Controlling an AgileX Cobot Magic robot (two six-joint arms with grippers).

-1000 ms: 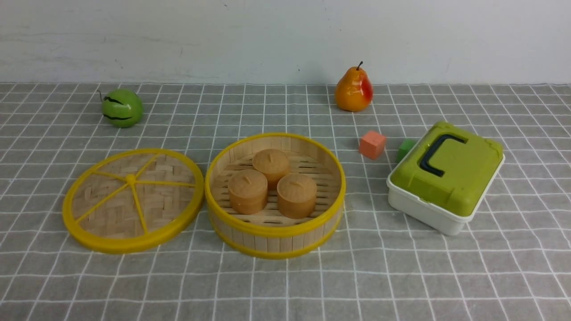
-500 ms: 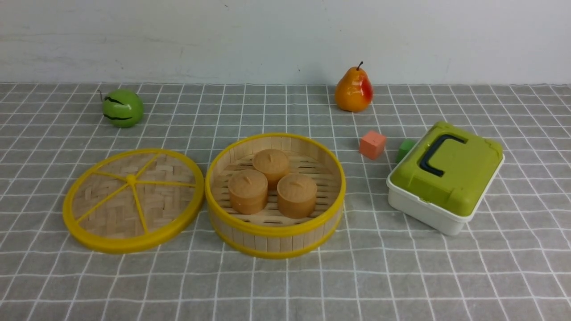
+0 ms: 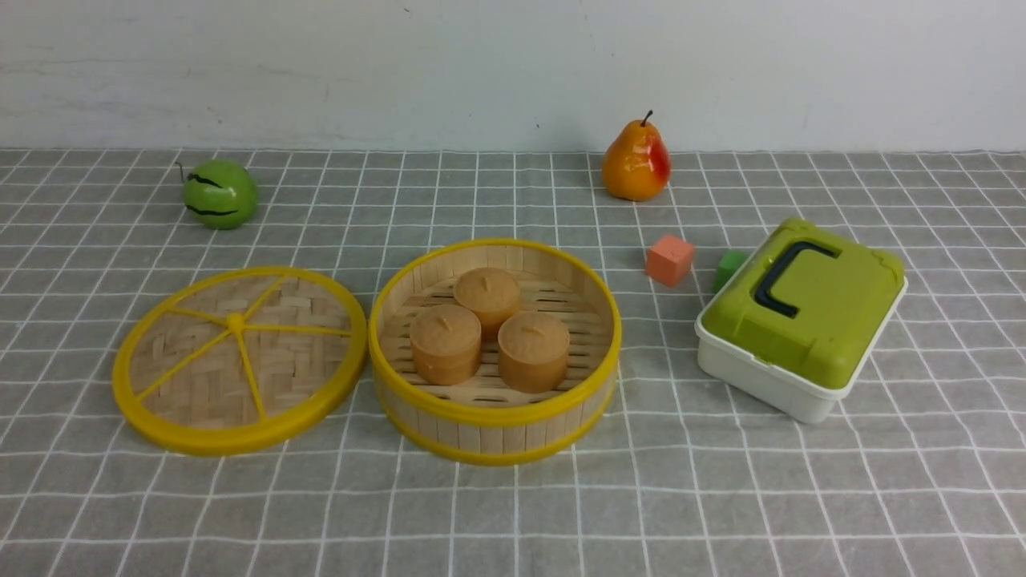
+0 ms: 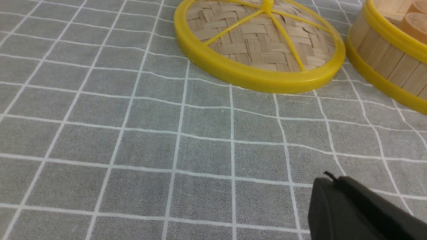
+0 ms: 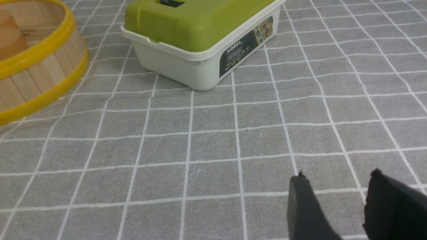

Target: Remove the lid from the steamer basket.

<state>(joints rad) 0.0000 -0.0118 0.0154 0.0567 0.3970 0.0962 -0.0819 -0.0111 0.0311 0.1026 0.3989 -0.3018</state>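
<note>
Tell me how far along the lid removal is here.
Done, it looks: the lid lies flat on the cloth beside the steamer basket, which stands open with three buns showing. Nothing is in hand; the right gripper is open over bare cloth. Nothing left.

**Bystanders on the bench**

Far back on your left sits a green watermelon (image 3: 220, 193); far back right of centre, a pear (image 3: 636, 163). Nearer, an orange cube (image 3: 669, 260) and a green cube (image 3: 728, 267) lie just beside a white box (image 3: 765, 381) with green lid (image 3: 804, 302). Three brown cakes (image 3: 488, 332) cluster together.
</note>
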